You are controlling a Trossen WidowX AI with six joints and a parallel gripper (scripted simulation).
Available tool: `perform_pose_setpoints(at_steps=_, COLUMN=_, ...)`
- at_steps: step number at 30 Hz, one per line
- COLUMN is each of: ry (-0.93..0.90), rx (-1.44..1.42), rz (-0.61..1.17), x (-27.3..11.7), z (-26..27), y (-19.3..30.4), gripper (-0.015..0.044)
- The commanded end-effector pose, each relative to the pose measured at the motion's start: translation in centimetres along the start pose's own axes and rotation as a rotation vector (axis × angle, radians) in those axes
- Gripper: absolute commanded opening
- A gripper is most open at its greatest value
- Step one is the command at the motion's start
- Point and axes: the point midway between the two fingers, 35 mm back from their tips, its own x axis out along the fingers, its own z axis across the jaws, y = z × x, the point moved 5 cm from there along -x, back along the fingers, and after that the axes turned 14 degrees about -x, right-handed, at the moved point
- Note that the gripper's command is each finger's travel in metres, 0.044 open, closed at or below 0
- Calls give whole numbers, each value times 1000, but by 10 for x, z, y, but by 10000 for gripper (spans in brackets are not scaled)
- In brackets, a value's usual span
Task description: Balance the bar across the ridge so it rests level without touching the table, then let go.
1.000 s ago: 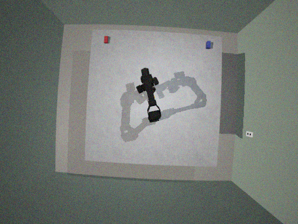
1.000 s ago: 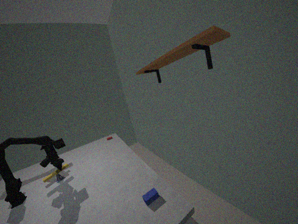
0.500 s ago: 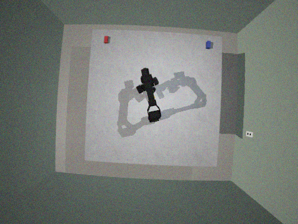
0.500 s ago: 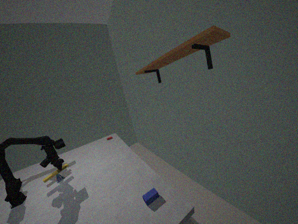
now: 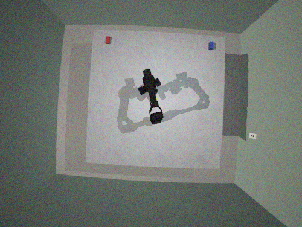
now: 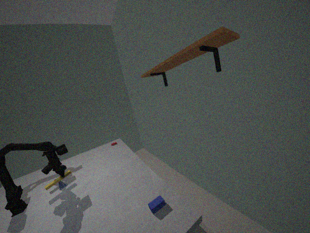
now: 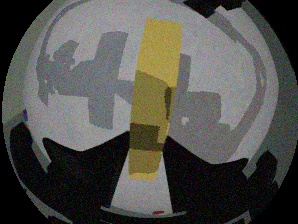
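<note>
The yellow bar [image 6: 52,184] [image 7: 159,50] is between the fingers of my gripper [image 6: 63,176] [image 7: 147,137], which is shut on it. In the wrist view the bar runs lengthwise between the black fingers. In the exterior view the small dark blue-grey ridge [image 6: 62,185] stands right under the middle part of the bar. Both bar ends are off the table, with shadows below. Whether the bar touches the ridge's top cannot be told. The ridge is hidden in the wrist view, and the arm covers bar and ridge in the top view.
A red block [image 5: 107,40] [image 6: 114,144] lies near one far corner of the pale table [image 5: 181,145] [image 6: 124,180]. A blue block [image 5: 211,45] [image 6: 156,204] is near another corner. A wooden shelf [image 6: 192,51] is fixed high on the wall. Arm shadows cross the table.
</note>
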Motion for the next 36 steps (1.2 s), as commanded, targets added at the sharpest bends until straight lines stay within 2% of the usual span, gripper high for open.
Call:
perform_pose_setpoints(at_steps=1, ry=1, rx=-2, rz=2, x=1, z=0, y=0, gripper=0)
perform_pose_setpoints(at_steps=36, ry=1, rx=-2, rz=2, x=4, z=0, y=1, gripper=0)
